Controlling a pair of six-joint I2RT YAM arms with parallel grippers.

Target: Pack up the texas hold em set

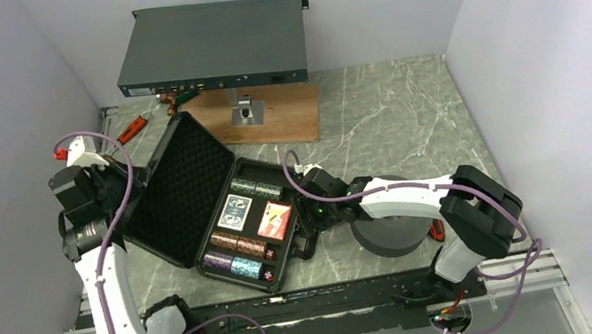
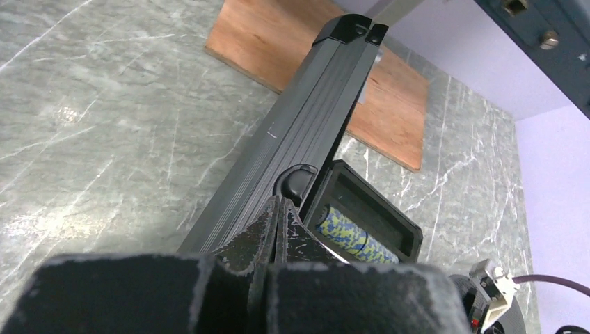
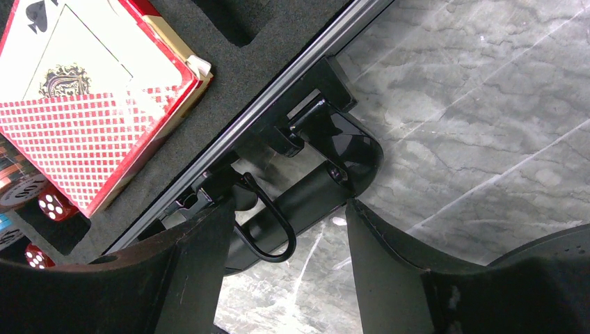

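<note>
The black briefcase (image 1: 267,281) lies open mid-table. Its foam-lined lid (image 1: 179,185) stands tilted up on the left. In the base are chip stacks (image 1: 238,246), a blue card deck (image 1: 236,211), a red card deck (image 1: 275,220) and red dice (image 3: 52,205). My left gripper (image 1: 122,178) is shut on nothing, its tips (image 2: 282,203) against the outer side of the lid (image 2: 306,118); a blue-yellow chip stack (image 2: 348,236) shows beyond. My right gripper (image 1: 306,224) is open at the case's front, its fingers (image 3: 289,209) either side of the black handle (image 3: 306,198). The red card deck (image 3: 83,104) is to the right of the blue one.
A flat grey rack-mount box (image 1: 210,46) sits on a stand over a wooden board (image 1: 266,113) at the back. A dark foam ring (image 1: 393,237) lies under my right arm. Red-handled tools (image 1: 132,128) lie at back left. Walls close in left, right and behind.
</note>
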